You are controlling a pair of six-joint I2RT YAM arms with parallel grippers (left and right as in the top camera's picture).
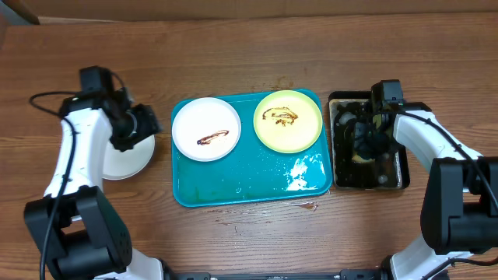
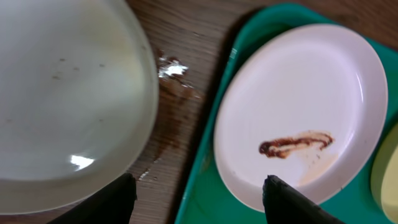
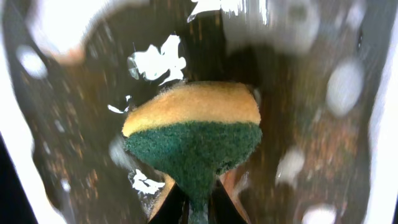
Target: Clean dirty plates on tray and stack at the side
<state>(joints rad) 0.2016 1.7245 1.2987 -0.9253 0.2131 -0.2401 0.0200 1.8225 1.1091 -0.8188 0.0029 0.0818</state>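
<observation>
The turquoise tray [image 1: 233, 183] holds a white plate [image 1: 205, 129] with a brown smear at its left and a pale yellow-green plate [image 1: 288, 120] with a brown smear at its right. A third white plate [image 1: 124, 162] lies on the table left of the tray. My left gripper [image 1: 144, 123] is open and empty, between that plate [image 2: 62, 93] and the smeared white plate [image 2: 298, 112], above the tray's left rim [image 2: 202, 168]. My right gripper [image 1: 372, 128] is shut on a yellow-and-green sponge [image 3: 193, 134] over the black tray [image 1: 336, 140].
The black tray [image 3: 74, 162] at the right holds dark soapy water with foam. Wet foam patches lie on the turquoise tray's lower right [image 1: 306, 169]. A small wet smear is on the table [image 2: 171, 78] beside the left plate.
</observation>
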